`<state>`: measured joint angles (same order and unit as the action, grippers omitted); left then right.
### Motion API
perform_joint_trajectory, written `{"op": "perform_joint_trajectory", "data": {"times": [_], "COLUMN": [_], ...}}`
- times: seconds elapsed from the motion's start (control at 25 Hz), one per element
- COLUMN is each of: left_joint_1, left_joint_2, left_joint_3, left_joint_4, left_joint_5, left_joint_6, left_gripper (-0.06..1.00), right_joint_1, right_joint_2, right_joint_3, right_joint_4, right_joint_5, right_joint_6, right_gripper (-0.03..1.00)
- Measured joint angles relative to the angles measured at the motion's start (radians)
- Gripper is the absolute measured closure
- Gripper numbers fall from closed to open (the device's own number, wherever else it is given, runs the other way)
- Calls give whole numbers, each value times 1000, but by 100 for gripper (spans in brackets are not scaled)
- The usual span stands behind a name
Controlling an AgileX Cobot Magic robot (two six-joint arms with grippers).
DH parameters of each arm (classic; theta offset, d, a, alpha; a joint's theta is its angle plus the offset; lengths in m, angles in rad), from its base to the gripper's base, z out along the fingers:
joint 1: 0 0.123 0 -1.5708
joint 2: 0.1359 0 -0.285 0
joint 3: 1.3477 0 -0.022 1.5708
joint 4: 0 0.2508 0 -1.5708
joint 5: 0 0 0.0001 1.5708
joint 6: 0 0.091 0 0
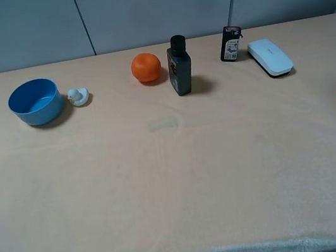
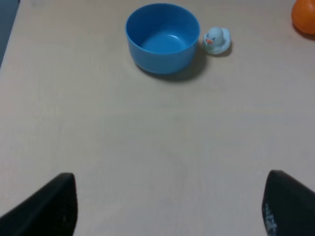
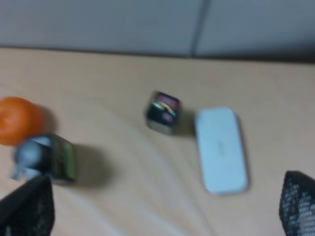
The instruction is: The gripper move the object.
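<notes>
Bottle [image 1: 180, 66] blurred in right wrist view; both end effectors [image 2: 167, 206] [image 3: 162, 211] cropped, fingers spread wide, empty.

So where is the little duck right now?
In the high view, the toy duck sits on the far left part of the table, right beside the blue bowl on the side nearer the orange ball.

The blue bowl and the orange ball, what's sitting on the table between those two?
A small white toy duck sits between them, right beside the blue bowl; the rest of the stretch to the orange ball is bare table. The exterior high view shows it.
</notes>
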<state>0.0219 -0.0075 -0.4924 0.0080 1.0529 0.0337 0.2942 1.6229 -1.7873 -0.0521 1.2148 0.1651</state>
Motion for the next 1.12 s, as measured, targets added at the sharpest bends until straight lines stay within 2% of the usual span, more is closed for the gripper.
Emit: {"op": "perform_joint_trajectory", "data": {"times": [0.32,0.52,0.76,1.12], "left_joint_1": [0,0,0,0], "left_joint_2": [0,0,0,0], "left_joint_3": [0,0,0,0], "left_joint_4": [0,0,0,0], "left_joint_5": [0,0,0,0], "left_joint_6": [0,0,0,0], "left_gripper": [12,12,12,12], "right_joint_1": [-205,-320,-335,-334], "right_joint_2": [-265,-477,-739,-1033], "right_joint_3": [377,570,746,985], "right_joint_4": [-17,-28,-30,-30], "right_joint_5": [-3,-42,-131,-157], "right_joint_6": [-4,-35,-62,-120], "right_gripper": [27,27,27,27]}}
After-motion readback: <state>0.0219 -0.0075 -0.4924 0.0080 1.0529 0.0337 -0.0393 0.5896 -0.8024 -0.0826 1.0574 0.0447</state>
